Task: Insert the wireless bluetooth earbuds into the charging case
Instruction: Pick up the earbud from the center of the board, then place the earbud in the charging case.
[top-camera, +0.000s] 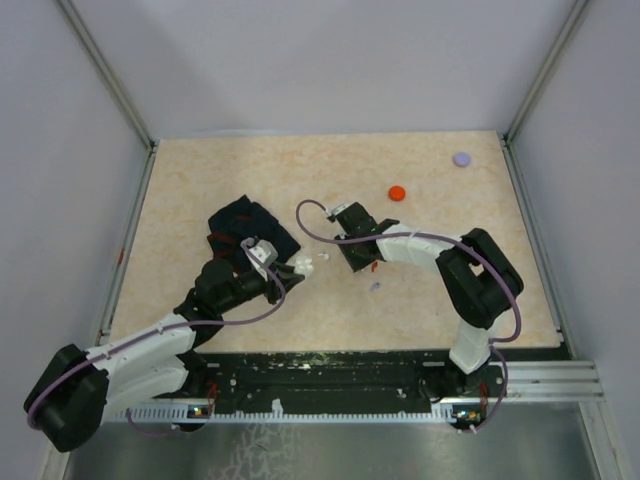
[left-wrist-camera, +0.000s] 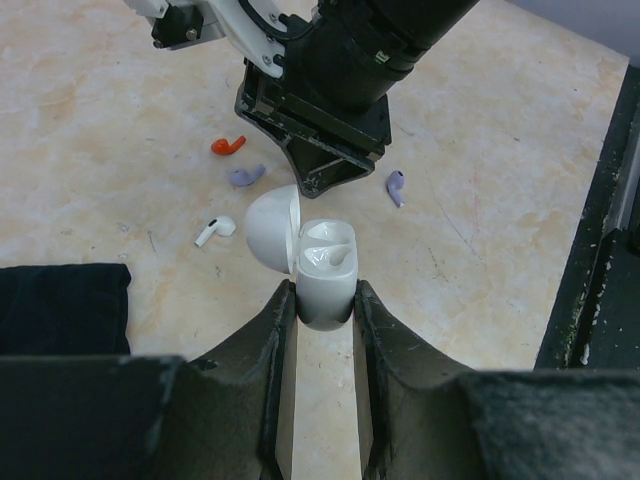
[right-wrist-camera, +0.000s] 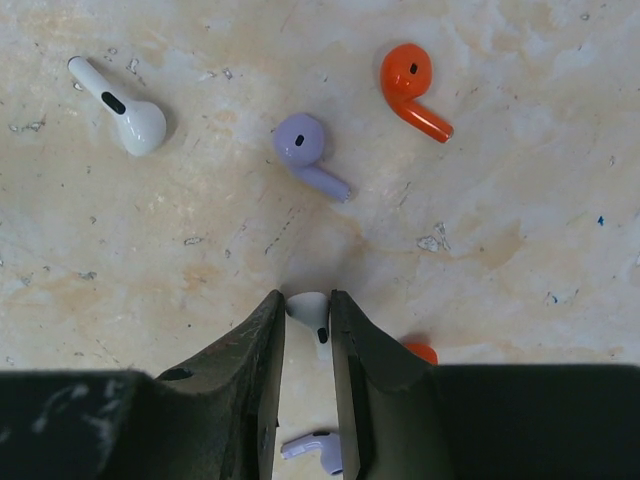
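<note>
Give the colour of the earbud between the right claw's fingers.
White; the earbud shows best in the right wrist view.

Charging case (left-wrist-camera: 328, 285) — white, glossy, rounded; upright, clamped at its lower body between the fingers of the left gripper (left-wrist-camera: 325, 300), its domed lid (left-wrist-camera: 270, 228) swung open to the left. The two moulded wells inside appear empty, though glare leaves this uncertain.

Held white earbud (right-wrist-camera: 308, 308) — pinched between the fingers of the right gripper (right-wrist-camera: 307, 300), bulb end forward.

Loose on the tabletop (right-wrist-camera: 520, 230), none touching: loose white earbud (right-wrist-camera: 122, 110), stem pointing up-left; lavender earbud (right-wrist-camera: 308, 150) and red earbud (right-wrist-camera: 412, 88), stems pointing down-right. A second lavender earbud (right-wrist-camera: 312, 447) and part of a second red earbud (right-wrist-camera: 421, 352) show beside the fingers.
</note>
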